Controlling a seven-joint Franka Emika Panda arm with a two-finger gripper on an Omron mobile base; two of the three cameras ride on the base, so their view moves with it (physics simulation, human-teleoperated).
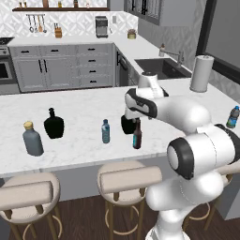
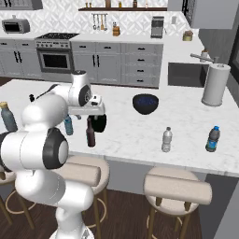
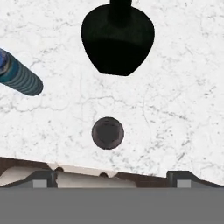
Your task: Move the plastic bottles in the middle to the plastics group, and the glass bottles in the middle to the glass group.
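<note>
Brown beer bottle upright, neck up, directly under spread, empty hand.

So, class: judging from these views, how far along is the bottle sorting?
Nothing looks sorted yet: the light-blue bottle, the brown beer bottle and the middle black flask all stand mid-counter. In hand: the open gripper hovers above the brown beer bottle's cap, holding nothing. Left: all three moves, two to the grey bottle, one to the clear bottle.
</note>
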